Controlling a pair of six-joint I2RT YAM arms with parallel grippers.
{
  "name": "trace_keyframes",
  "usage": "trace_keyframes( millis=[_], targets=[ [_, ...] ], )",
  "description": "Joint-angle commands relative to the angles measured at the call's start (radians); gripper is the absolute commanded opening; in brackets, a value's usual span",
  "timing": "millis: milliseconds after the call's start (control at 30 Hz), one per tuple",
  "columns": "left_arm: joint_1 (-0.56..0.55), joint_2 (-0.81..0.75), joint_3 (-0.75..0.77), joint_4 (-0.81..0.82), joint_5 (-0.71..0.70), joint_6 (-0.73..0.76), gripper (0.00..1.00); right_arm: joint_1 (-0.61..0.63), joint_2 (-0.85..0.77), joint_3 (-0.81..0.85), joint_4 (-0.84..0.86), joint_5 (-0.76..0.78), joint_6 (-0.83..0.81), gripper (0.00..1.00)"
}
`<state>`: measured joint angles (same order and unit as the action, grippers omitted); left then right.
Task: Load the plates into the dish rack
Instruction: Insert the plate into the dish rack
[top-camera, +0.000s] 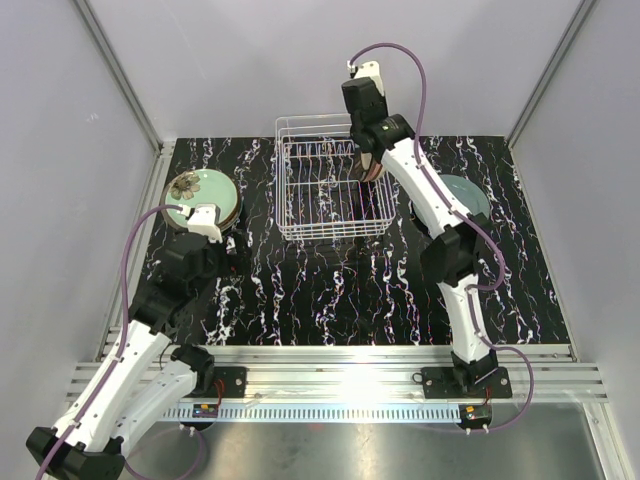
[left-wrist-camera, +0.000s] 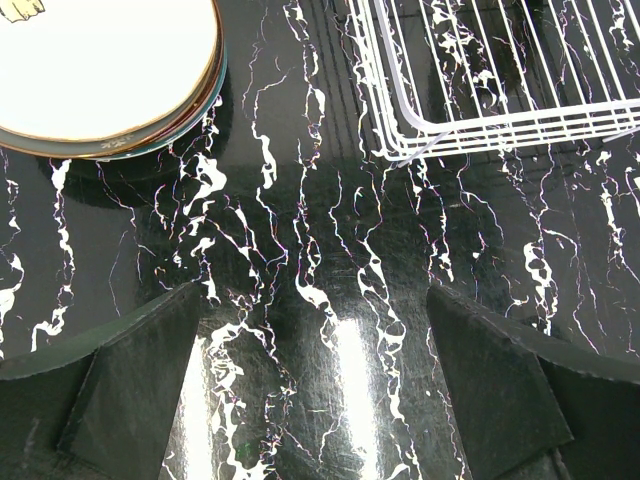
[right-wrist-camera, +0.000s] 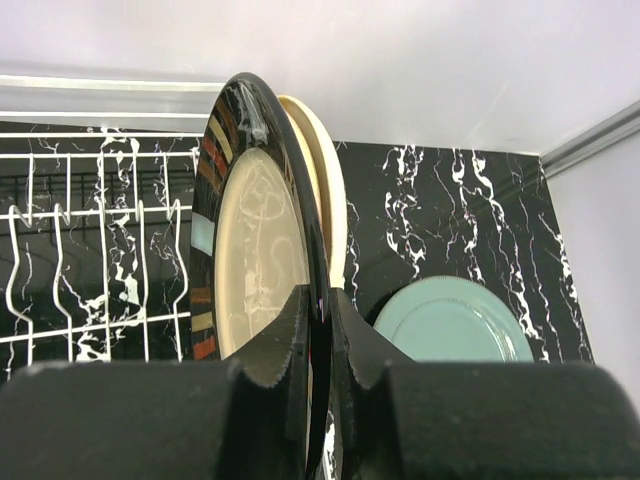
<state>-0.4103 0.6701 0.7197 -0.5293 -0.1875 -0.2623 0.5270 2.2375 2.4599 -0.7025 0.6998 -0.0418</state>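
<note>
The right gripper (right-wrist-camera: 320, 315) is pinched narrowly on the rim of the dark-rimmed beige plate (right-wrist-camera: 255, 250). It holds the plate on edge, probably so it can slip between the prongs at the right end of the dish rack (right-wrist-camera: 100, 250). The plate's face is vertical and turned toward the rack's free slots. 2 cream plates stand just behind it. The left gripper (left-wrist-camera: 315, 300) hangs wide and empty near the stacked plates (left-wrist-camera: 100, 70).

The top camera looked down over the whole worktop (top-camera: 330, 290). Both wrist cameras sat close, sharing the dish rack (left-wrist-camera: 500, 125).
</note>
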Motion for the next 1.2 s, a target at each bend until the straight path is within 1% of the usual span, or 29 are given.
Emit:
trace_keyframes(
  millis=[0, 233, 467, 833, 1167],
  targets=[
    [0.004, 0.0, 0.043, 0.037, 0.013, 0.005, 0.99, -0.001, -0.009, 0.08, 0.167, 0.063, -0.05, 0.0],
    [0.001, 0.003, 0.043, 0.038, 0.014, 0.005, 0.99, -0.005, 0.051, 0.079, 0.207, 0.053, -0.056, 0.0],
    [-0.005, 0.008, 0.043, 0.035, 0.011, 0.006, 0.99, -0.018, 0.088, 0.076, 0.235, 0.007, -0.04, 0.0],
    [-0.007, 0.014, 0.047, 0.029, 0.008, 0.008, 0.99, -0.027, 0.132, 0.06, 0.339, -0.031, -0.066, 0.0],
    [-0.008, 0.019, 0.046, 0.029, 0.006, 0.009, 0.99, -0.028, 0.142, -0.013, 0.432, -0.052, -0.099, 0.0]
  ],
)
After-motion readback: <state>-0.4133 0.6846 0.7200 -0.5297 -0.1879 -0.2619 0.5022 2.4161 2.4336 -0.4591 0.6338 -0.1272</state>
